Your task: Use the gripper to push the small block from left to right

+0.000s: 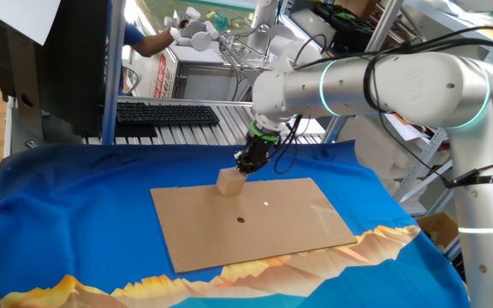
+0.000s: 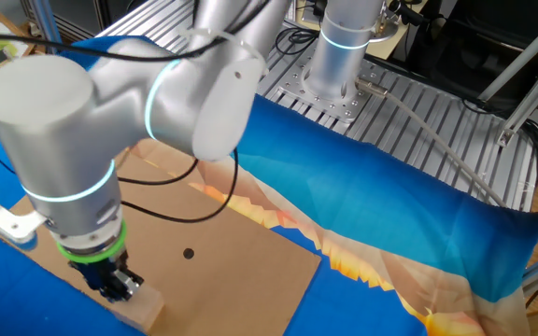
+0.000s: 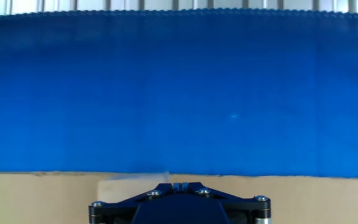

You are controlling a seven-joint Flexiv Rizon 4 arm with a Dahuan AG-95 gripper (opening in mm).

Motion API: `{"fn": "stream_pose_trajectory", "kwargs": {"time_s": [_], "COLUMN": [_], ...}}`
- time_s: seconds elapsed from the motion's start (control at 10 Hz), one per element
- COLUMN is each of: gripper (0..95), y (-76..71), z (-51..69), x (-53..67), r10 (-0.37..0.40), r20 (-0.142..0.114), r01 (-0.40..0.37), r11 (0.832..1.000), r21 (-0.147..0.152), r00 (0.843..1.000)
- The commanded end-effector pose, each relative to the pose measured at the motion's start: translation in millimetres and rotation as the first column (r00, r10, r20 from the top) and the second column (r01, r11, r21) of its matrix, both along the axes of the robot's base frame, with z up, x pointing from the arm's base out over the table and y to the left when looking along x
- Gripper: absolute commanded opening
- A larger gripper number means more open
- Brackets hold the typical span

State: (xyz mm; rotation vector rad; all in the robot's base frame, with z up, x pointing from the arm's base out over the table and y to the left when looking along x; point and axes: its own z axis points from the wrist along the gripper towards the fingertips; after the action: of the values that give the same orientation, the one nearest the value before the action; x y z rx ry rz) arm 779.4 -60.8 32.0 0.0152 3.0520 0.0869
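one gripper [image 1: 245, 164], jaws closed; one small block [image 1: 228, 181]

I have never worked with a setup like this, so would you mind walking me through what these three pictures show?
This is one silver-white robot arm working at a table covered with a blue cloth. Two pictures come from fixed cameras on different sides of the table. The third comes from a camera on the arm's hand, looking along the fingers, so you see only the black tool body at the bottom edge, with cloth and cardboard beyond.

On the cloth lies a flat brown cardboard sheet with a small dark dot near its middle. On the sheet, near its far edge in the first fixed picture, sits a small tan wooden block.

The tool is a narrow black tip below a green ring, pointing down. Its fingers are shut and hold nothing; the tip sits right beside the block, apparently against it, placed for pushing rather than lifting.
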Motion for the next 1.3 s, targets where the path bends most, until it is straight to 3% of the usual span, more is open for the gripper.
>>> {"fn": "stream_pose_trajectory", "kwargs": {"time_s": [0.1, 0.5, 0.7, 1.3], "gripper": [0.0, 0.0, 0.0, 0.0], "y": [9.7, 39.9, 44.7, 52.0], "z": [2.5, 11.9, 13.6, 17.1], "x": [-3.3, -16.1, -19.0, -25.7], "r10": [-0.017, -0.086, -0.099, -0.131], "r20": [-0.01, -0.025, -0.04, -0.051], "r01": [0.017, 0.086, 0.098, 0.13], "r11": [1.0, 0.996, 0.995, 0.991], "r21": [-0.005, -0.028, -0.029, -0.024], "r00": [1.0, 0.996, 0.994, 0.99]}}
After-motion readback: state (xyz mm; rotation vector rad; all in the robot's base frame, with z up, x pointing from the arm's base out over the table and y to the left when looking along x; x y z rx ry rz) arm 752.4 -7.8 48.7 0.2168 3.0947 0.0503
